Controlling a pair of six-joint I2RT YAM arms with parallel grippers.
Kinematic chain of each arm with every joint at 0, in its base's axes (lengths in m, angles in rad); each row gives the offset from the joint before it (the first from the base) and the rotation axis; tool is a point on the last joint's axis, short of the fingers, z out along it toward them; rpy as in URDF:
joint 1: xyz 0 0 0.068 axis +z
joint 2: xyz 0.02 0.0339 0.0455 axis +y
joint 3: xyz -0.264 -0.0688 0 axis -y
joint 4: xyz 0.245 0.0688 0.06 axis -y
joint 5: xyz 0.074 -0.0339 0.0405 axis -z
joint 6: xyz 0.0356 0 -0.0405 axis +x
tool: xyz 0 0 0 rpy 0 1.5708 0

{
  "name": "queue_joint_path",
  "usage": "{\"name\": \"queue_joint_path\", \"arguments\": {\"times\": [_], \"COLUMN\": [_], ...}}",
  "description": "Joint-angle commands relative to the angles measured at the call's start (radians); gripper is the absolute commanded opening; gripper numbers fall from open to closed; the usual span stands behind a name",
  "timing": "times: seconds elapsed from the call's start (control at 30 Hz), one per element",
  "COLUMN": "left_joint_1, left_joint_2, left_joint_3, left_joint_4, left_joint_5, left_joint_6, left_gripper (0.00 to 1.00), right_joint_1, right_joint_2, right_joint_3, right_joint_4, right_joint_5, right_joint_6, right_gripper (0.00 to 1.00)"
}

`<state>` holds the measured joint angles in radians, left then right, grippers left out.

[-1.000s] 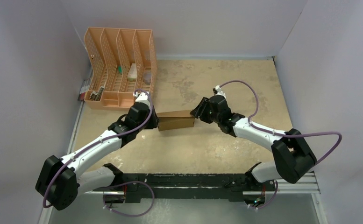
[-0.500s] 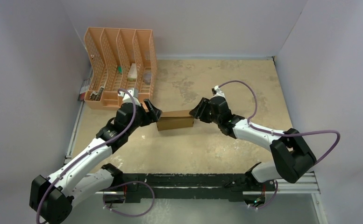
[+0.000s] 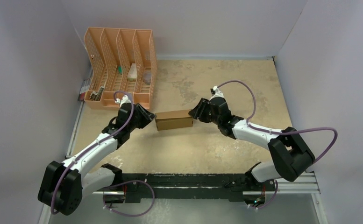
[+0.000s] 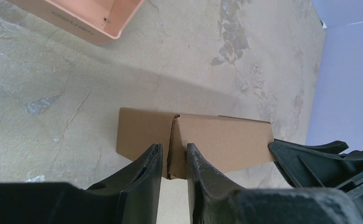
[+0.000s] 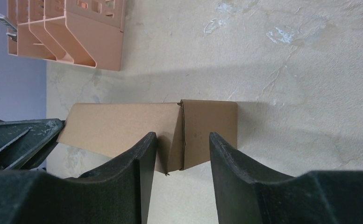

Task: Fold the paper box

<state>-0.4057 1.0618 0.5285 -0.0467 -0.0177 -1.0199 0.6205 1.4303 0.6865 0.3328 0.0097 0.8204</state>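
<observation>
Cardboard first: your box (image 3: 174,120) already looks like a closed brown block. It stands upright at mid-table (image 3: 235,79), near the orange organiser (image 3: 95,56) but apart from it. The main folds seem done, so I judge you well past halfway. What looks unfinished is the ends. Each wrist view shows a seam where an end panel meets the long face, and at the left end that seam gapes a little. Tucking or pressing those end flaps home is probably all that remains.

Your left arm (image 3: 95,147) reaches diagonally in from the near edge, wrist low and pointing at the box's left end. The left gripper (image 4: 173,148) has its jaws nearly together, with the seam ridge showing in the thin gap between them. Whether they pinch the card or only hover over it, you cannot tell from these views.

Your right arm (image 3: 259,133) mirrors it from the other side, wrist low at the box's right end. The right gripper (image 5: 181,136) stands about half open astride the seam there. Card shows between the fingers and beyond them on both sides, so it appears to have hold of nothing.
</observation>
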Motion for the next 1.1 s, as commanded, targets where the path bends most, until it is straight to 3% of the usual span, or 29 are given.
{"name": "queue_joint_path", "arguments": {"times": [0.0,0.17,0.37,0.67,0.77,0.9,1.07], "left_joint_1": [0.004,0.004,0.001,-0.007,-0.014,-0.016,-0.018], "left_joint_2": [-0.015,0.001,0.047,0.056,0.023,-0.052,-0.075], "left_joint_3": [-0.048,-0.098,-0.186,-0.291,-0.277,-0.211,-0.136], "left_joint_4": [-0.005,-0.028,0.031,0.094,0.093,0.076,0.050], "left_joint_5": [0.031,0.021,0.053,-0.015,-0.010,0.012,0.103], "left_joint_6": [-0.034,-0.026,-0.046,-0.037,-0.024,0.008,0.062], "left_gripper": [0.25,0.27,0.23,0.18,0.15,0.25,0.31], "right_joint_1": [0.005,0.007,0.005,0.006,0.006,0.007,0.005], "right_joint_2": [0.045,0.065,0.111,0.226,0.163,0.040,-0.070], "right_joint_3": [-0.054,-0.108,-0.203,-0.281,-0.268,-0.205,-0.172], "right_joint_4": [-0.057,-0.019,0.072,0.259,0.221,0.094,-0.017], "right_joint_5": [-0.008,-0.071,-0.110,-0.153,-0.181,-0.187,-0.197], "right_joint_6": [-0.059,-0.068,-0.079,-0.078,-0.103,-0.161,-0.238], "right_gripper": [0.47,0.45,0.43,0.30,0.28,0.30,0.32]}}
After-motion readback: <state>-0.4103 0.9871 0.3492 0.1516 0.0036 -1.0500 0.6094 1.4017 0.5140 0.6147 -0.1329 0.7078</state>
